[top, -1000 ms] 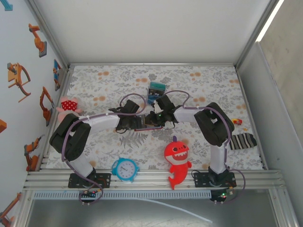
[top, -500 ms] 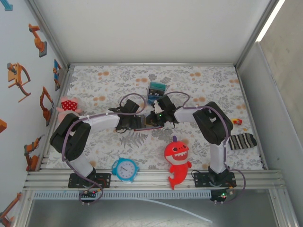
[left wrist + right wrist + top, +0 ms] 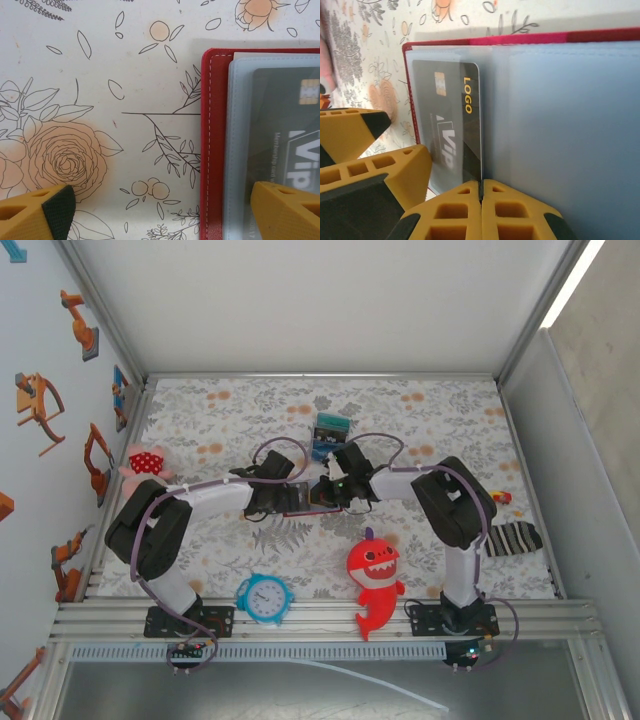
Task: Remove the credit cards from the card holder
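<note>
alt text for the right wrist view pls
The shut right gripper meets the near edge of a dark card marked LOGO, which sits in a clear sleeve of the open red holder. The open left gripper straddles the holder's left edge, over the floral table.

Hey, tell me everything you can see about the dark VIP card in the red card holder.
The dark VIP card is a charcoal plastic rectangle with a gold chip, yellow LOGO lettering and white VIP print. It lies flat, tucked in a translucent pale sleeve of the open red card holder on the floral table. The right pincer is shut at its edge; whether it grips card or sleeve is unclear.
</note>
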